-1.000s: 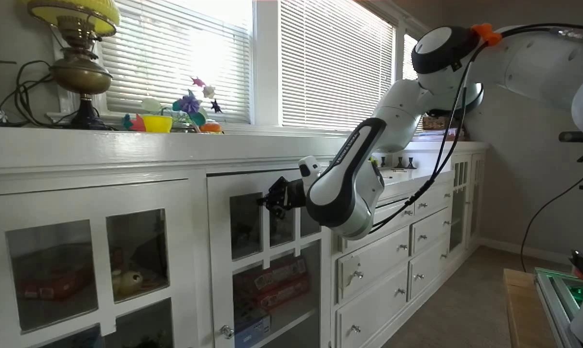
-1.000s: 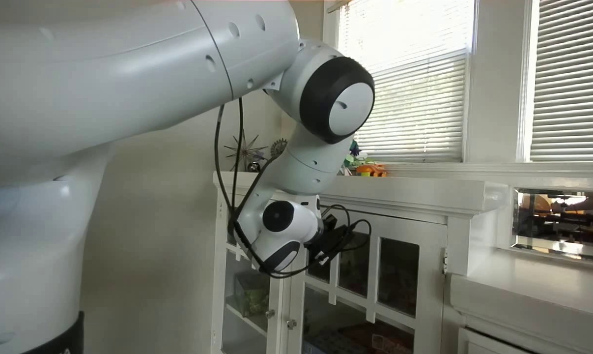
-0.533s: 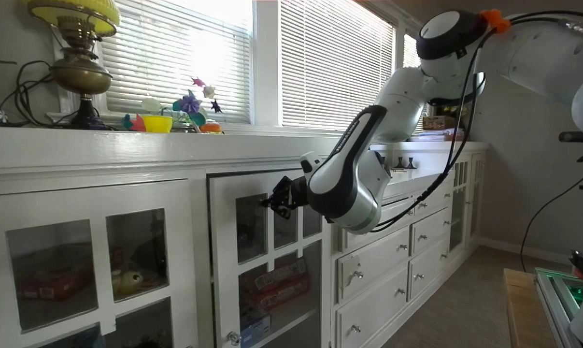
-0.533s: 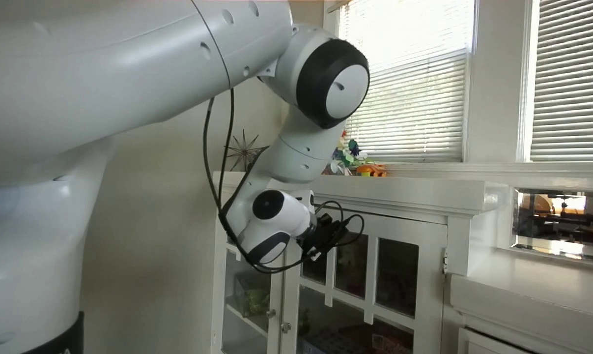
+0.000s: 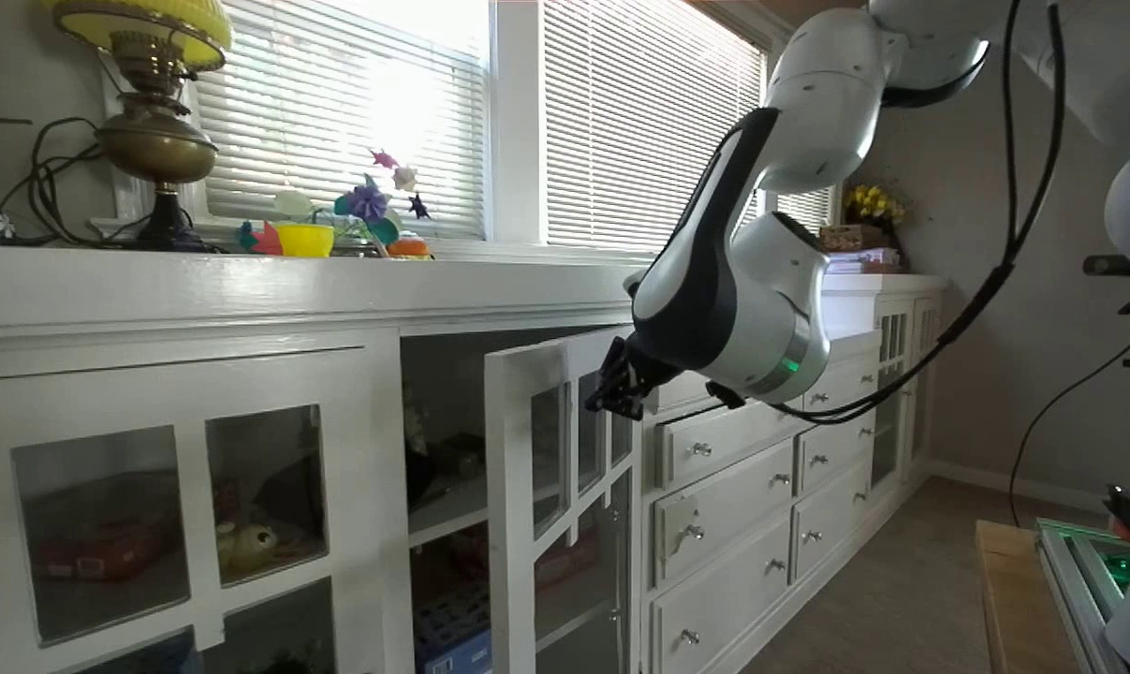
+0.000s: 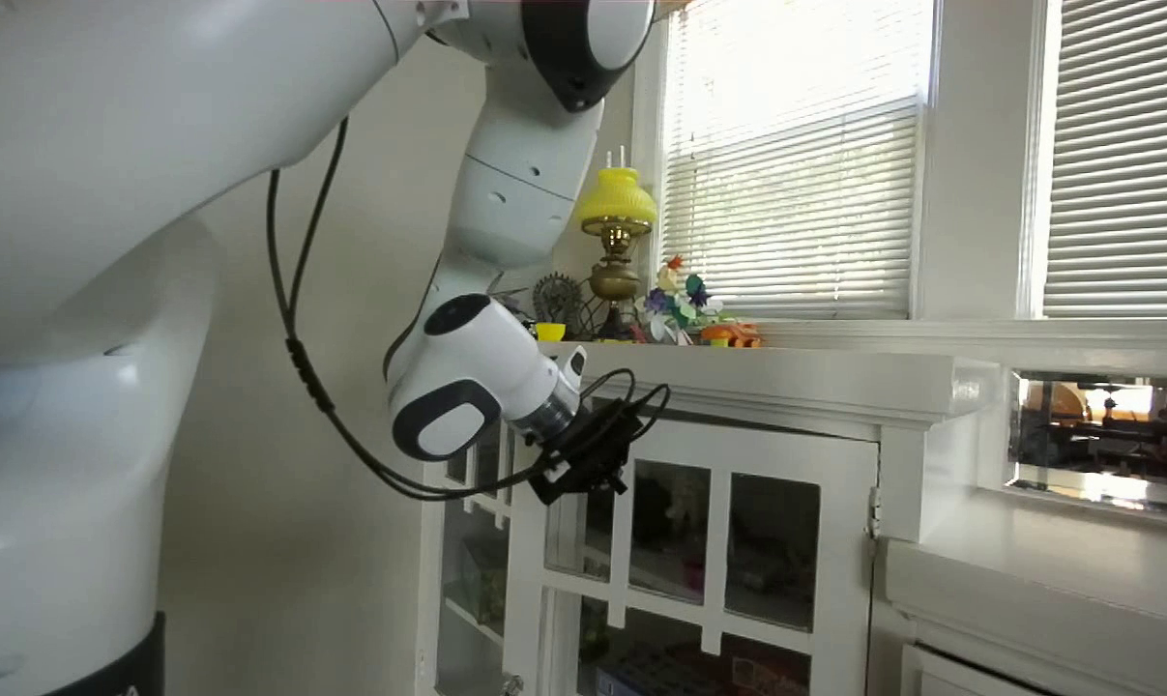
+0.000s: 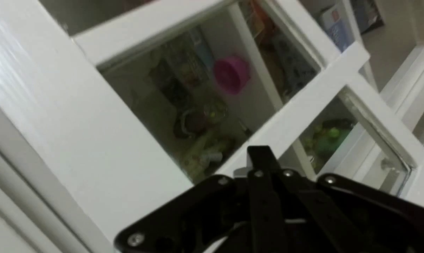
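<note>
A white glass-paned cabinet door (image 5: 513, 505) stands partly open, showing dark shelves (image 5: 447, 510) behind; the door also shows in an exterior view (image 6: 844, 541). My black gripper (image 5: 611, 398) is at the door's upper panes, and also shows in an exterior view (image 6: 598, 474). In the wrist view my fingertips (image 7: 261, 151) are close together over a white upright bar (image 7: 303, 105) between two panes. They are shut and do not pinch the bar. A pink cup (image 7: 232, 74) and other blurred items sit behind the glass. The door knob (image 6: 511, 684) is low on its free edge.
A yellow-shaded lamp (image 5: 157, 150), a yellow cup (image 5: 304, 240) and colourful flowers (image 5: 368, 201) stand on the cabinet top (image 5: 274, 290). White drawers (image 5: 719, 487) lie beside the door's hinge side. A wooden table edge (image 5: 1023, 599) is near the robot base.
The door has swung from nearly shut to well open. My gripper has moved back with it, away from the cabinet, staying near the same bar. The upper arm has risen and drawn back.
</note>
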Available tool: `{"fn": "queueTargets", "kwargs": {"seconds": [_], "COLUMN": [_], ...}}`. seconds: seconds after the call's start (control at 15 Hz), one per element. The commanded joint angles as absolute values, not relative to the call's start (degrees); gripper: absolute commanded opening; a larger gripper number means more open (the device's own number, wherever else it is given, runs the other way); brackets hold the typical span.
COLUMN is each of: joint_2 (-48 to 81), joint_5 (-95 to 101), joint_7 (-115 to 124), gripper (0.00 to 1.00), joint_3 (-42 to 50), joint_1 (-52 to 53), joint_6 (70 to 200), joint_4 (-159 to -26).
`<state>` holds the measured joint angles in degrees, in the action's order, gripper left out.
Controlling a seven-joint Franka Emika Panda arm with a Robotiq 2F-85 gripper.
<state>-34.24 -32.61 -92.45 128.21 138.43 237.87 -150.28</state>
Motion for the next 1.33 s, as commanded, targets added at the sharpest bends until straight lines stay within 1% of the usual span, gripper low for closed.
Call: {"fn": "queueTargets", "kwargs": {"seconds": [0.0, 0.27, 0.53, 0.73, 0.93, 1.27], "joint_2": [-22.0, -12.5, -5.1, 0.9, 4.9, 11.5], "joint_5": [-47.9, -65.6, -79.1, -79.1, -78.6, -79.0], "joint_7": [-93.3, -100.1, -108.1, -105.7, -105.5, -104.2], "gripper": [0.02, 0.01, 0.01, 0.02, 0.01, 0.02], "joint_3": [124.9, 121.8, 120.2, 118.4, 119.3, 121.4], "joint_1": [136.6, 136.9, 137.3, 136.1, 136.5, 137.6], "joint_6": [226.9, 212.0, 201.6, 196.3, 192.5, 182.0], "joint_4": [-156.0, -155.8, -154.8, -153.3, -151.0, -149.9]}}
